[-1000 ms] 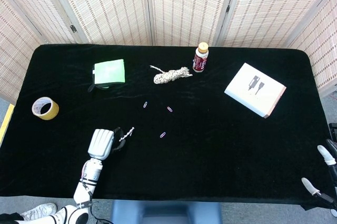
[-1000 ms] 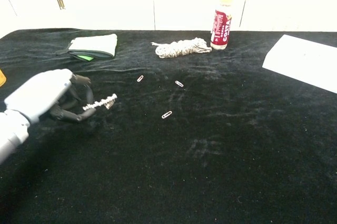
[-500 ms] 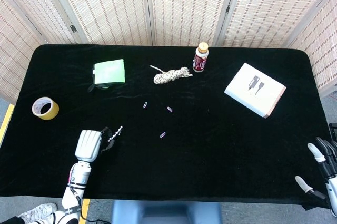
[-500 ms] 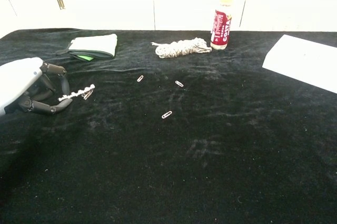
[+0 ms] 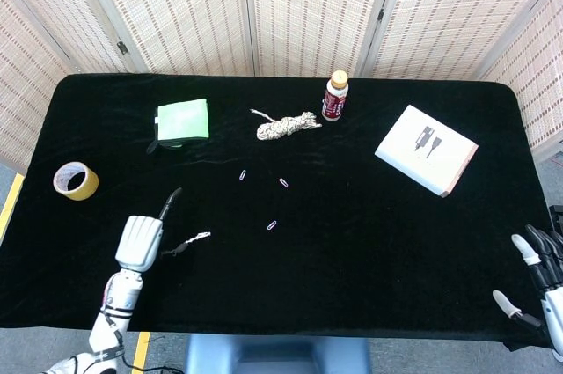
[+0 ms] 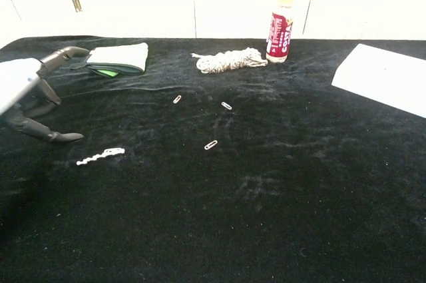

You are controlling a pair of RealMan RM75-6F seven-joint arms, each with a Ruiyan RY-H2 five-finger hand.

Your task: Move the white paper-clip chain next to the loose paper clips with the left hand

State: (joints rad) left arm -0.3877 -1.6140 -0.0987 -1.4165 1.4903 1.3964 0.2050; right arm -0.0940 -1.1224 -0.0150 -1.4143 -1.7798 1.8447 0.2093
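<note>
left hand [image 5: 140, 242] sits near the front left of the black table [image 5: 352, 242], fingers spread wide and holding nothing; one dark finger points away toward the far side, another reaches toward the white paper-clip chain [image 5: 197, 237]. that chain lies flat on the cloth just to the right of the hand, close to the fingertip but apart from it (the chest view shows a clear strip of cloth between them). in the chest view the hand [image 6: 23, 96] is up at the left edge and the chain [image 6: 100, 156] rests below and to its right.

three loose paper clips [image 5: 272, 225] lie scattered further right toward the table's middle, well apart from the chain.

right hand [image 5: 538, 273] shows only at the front right corner, off the table edge, fingers apart and empty.

a roll of yellow tape [image 5: 75, 180], a green pad [image 5: 183, 121], a bundle of cord [image 5: 286, 125], a red bottle [image 5: 335, 96] and a white box [image 5: 427, 149] sit round the far parts of the table.
</note>
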